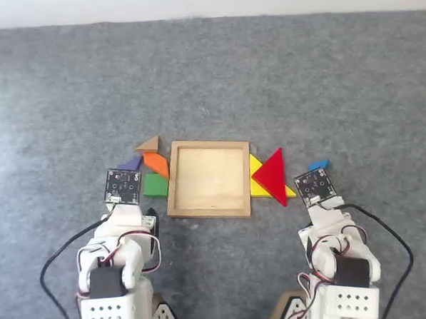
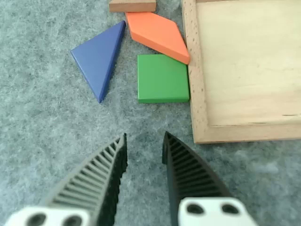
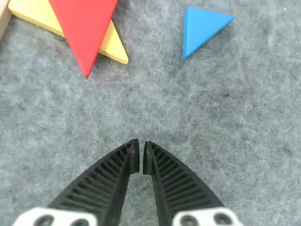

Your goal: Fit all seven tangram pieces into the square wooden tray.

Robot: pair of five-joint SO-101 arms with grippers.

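The square wooden tray (image 1: 174,181) lies empty between the two arms. By its left side are a brown triangle (image 1: 148,143), a dark blue triangle (image 2: 99,59), an orange parallelogram (image 2: 157,34) and a green square (image 2: 162,78), which touches the tray rim (image 2: 196,94). My left gripper (image 2: 144,139) hovers slightly open over bare carpet just short of the green square. On the tray's right, a red triangle (image 3: 84,23) overlaps a yellow triangle (image 3: 113,44), and a small light blue triangle (image 3: 200,27) lies apart. My right gripper (image 3: 140,146) is shut and holds nothing, short of these pieces.
Grey carpet (image 1: 208,74) covers the whole table, with wide free room beyond the tray and to both sides. Both arm bases (image 1: 113,293) stand at the near edge, with black cables looping beside them.
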